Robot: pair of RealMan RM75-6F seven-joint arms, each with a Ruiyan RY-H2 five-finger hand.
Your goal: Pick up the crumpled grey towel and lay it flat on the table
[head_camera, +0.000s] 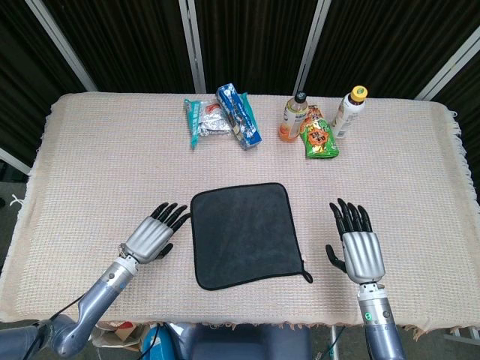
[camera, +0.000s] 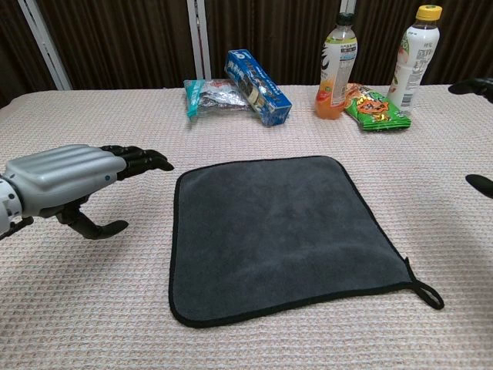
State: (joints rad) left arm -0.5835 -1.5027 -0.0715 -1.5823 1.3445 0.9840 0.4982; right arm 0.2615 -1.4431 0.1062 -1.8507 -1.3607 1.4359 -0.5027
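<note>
— How far along does this look?

— Close to done, I'd judge. The grey towel lies spread out flat on the worktop, near the front edge and about midway between the two hands. Its edges look straight, with no obvious folds or bunching, and its hanging loop trails off the near right corner.

— Is anything holding it?

— No. The left hand sits just left of the towel, fingers extended and apart, gripping nothing. The right hand is well off to the right, also spread and empty, palm down.

— So what's left?

— Little, as far as I can see. Perhaps only drawing the arms back. The snack packets and bottles along the far edge stand well apart from the towel.
</note>
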